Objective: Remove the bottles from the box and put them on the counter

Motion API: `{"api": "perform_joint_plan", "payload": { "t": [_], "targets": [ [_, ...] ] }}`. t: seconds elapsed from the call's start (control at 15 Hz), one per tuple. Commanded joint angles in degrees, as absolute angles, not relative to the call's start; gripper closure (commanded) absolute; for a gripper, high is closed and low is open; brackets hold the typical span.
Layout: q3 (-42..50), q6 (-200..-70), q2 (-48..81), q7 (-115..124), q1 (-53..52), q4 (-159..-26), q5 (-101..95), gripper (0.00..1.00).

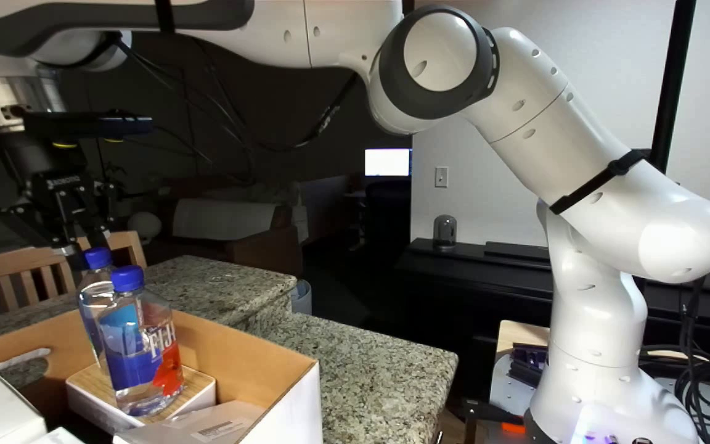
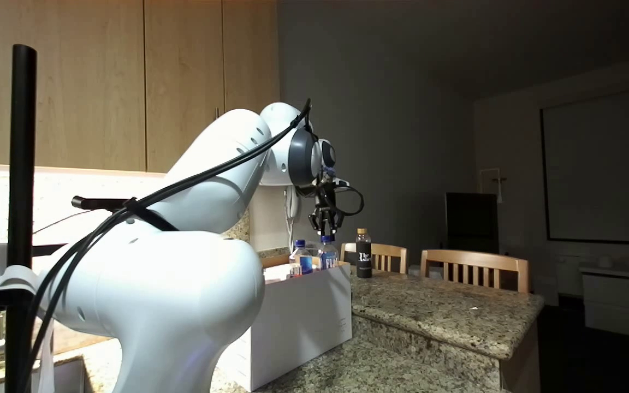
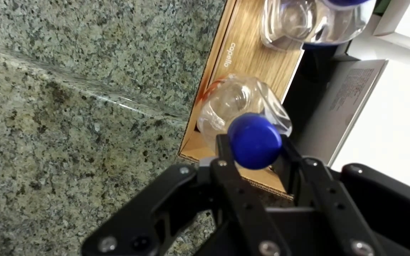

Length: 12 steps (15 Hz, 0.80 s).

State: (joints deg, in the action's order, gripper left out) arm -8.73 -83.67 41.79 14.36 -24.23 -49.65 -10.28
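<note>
we hold arm [image 1: 441, 58] raised, bent & ext'd | our wrist [image 1: 19, 95] ptg dn | our grpr [image 3: 255, 151] clamped, jaws part-way in, slight gap

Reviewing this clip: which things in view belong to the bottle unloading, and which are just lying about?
Part of the job:
end effector
blue-capped bottle nearest it
other blue-capped bottle
cardboard box
granite counter

Just lying about:
black-labelled bottle on the counter
wooden chairs
"capello" package inside the box
lit screen

Wrist view downward, exteriors sidelong — shared box [image 2: 301, 325]
</note>
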Motion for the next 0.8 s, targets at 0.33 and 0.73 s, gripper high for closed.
{"api": "perform_joint_plan", "payload": {
  "t": [0.33, 0.73],
  "targets": [
    [-8.7, -79.9, 41.7, 13.9, -24.3, -44.6, -10.4, 0.84],
    [-7.2, -78.9, 38.7, 15.2, -24.7, -38.7, -12.4, 0.85]
  ]
}}
